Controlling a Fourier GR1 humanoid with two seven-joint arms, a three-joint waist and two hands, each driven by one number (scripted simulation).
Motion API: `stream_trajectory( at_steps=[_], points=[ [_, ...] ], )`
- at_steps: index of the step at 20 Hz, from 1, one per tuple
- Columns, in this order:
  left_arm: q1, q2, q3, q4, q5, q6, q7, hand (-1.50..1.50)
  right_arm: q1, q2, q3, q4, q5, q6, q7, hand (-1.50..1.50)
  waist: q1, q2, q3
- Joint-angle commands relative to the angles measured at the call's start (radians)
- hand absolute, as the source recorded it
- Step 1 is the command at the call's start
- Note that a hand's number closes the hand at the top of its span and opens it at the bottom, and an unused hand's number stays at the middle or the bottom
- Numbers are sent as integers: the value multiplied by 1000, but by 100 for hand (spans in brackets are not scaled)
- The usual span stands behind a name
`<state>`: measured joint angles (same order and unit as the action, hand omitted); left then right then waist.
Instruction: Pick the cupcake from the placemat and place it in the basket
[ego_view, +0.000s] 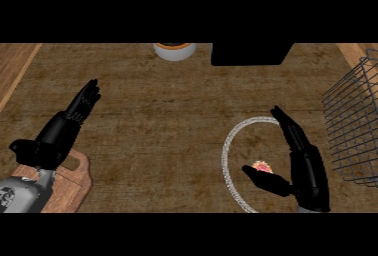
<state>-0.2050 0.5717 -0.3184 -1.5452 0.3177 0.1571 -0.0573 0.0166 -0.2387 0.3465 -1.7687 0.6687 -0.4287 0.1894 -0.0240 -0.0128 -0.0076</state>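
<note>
Dim, even light over the brown counter (162, 130) — shadows faint, perhaps none — no glare.

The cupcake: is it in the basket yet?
No. The cupcake sits on the placemat, by the open right hand; the basket stands apart.

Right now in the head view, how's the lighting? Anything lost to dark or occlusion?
Head view: dim and even, no glare. The black right hand is open beside the cupcake and hides part of it. The placemat shows only as a pale ring. The dark box at the top edge has no visible detail. The wire basket is cut off at the right edge.
</note>
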Motion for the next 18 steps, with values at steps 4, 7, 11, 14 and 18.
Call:
stream_trajectory(
  at_steps=[4, 7, 11, 14, 18],
  points=[
    [16, -8, 2, 11, -20, 13, -16, 0, 7, -206, 2, -172, 192, 364, 384, -150, -15, 0, -5],
    [2, -3, 9, -14, -5, -5, -5, 0, -17, -216, 37, -270, 105, 588, 537, -150, 4, 2, -1],
    [-20, -17, 15, 3, -6, -3, 16, 0, -34, -214, 38, -481, -45, 820, 750, -150, -1, 5, 2],
    [12, -38, 13, 26, -8, -26, -34, 0, -73, -200, -5, -620, -173, 955, 929, -150, 11, 10, 3],
    [-8, -63, 4, 4, -51, -3, 5, 0, -66, -226, -112, -733, -316, 1022, 1042, -150, 14, 11, 5]
  ],
)
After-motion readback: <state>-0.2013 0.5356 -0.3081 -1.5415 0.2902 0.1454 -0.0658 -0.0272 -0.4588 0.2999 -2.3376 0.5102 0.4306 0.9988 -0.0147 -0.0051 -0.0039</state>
